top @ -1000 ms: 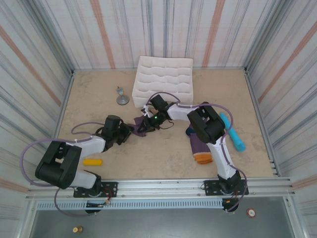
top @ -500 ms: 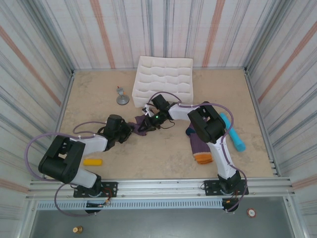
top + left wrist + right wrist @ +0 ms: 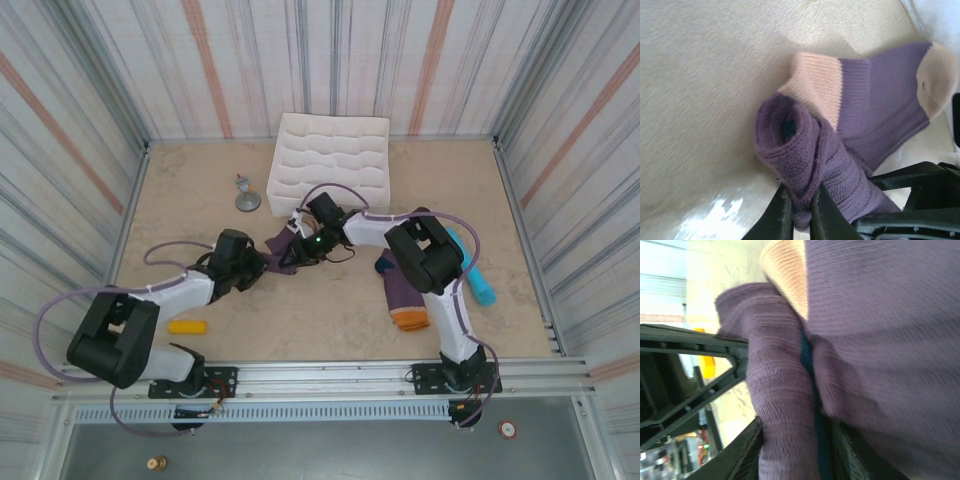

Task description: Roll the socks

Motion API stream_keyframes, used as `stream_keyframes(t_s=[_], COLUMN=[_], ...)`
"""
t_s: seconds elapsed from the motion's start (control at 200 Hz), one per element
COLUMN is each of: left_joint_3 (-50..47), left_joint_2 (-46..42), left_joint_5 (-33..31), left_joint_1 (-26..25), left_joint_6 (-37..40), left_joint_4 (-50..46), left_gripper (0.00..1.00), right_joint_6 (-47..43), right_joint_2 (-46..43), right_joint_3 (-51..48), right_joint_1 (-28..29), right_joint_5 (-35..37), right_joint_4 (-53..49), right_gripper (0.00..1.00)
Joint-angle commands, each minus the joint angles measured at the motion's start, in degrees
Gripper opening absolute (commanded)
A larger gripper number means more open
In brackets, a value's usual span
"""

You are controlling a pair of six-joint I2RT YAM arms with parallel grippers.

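Note:
One purple sock (image 3: pixel 281 256) lies partly rolled at mid-table, between my two grippers. In the left wrist view this sock (image 3: pixel 880 115) shows a tan cuff and a tan toe, and my left gripper (image 3: pixel 801 215) is shut on a fold of its rolled end. From the top, the left gripper (image 3: pixel 262 266) sits at the sock's left end and the right gripper (image 3: pixel 300 247) at its right end. In the right wrist view the roll (image 3: pixel 785 405) fills the gap of my right gripper (image 3: pixel 797 460), with a finger against each side. A second purple sock (image 3: pixel 404 292) with an orange cuff lies flat by the right arm.
A white compartment tray (image 3: pixel 330 160) stands at the back centre. A small metal stand (image 3: pixel 246 197) is left of it. A teal cylinder (image 3: pixel 470 265) lies at the right and a yellow block (image 3: pixel 187 326) near the left arm's base. Striped walls enclose the table.
Both grippers have stayed at the sock in the middle. The left arm's base link and cable have shifted a little. The sock has hardly moved.

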Motion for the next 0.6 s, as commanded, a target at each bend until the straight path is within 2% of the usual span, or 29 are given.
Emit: stream_keyframes(t_s=[0.0, 0.11, 0.371, 0.506, 0.596], left_joint_3=[1.42, 0.89, -2.42, -2.74, -2.43], left_joint_2=[-4.10, -7.30, -12.88, -12.99, -12.29], left_joint_5=[-5.22, -5.56, -5.55, -3.19, -1.68], left_joint_1=[-0.78, -1.14, -1.39, -0.72, -0.34], left_joint_6=[2.30, 1.95, 0.89, 1.56, 2.27], left_joint_4=[-13.30, -17.36, -20.69, -20.95, -21.11], left_gripper=[0.00, 0.00, 0.00, 0.00, 0.00], right_joint_6=[-5.89, -7.66, -12.76, -20.75, -26.21], right_joint_2=[-4.05, -8.65, -18.27, -22.53, -23.74], right_joint_3=[-2.75, -6.22, -15.75, -19.17, -20.87], right_joint_1=[1.15, 2.62, 6.35, 11.63, 15.76], right_joint_5=[7.30, 9.22, 16.00, 25.95, 32.99], right_joint_4=[-3.67, 0.42, 10.04, 11.56, 13.43], right_gripper=[0.40, 0.48, 0.53, 0.62, 0.62])
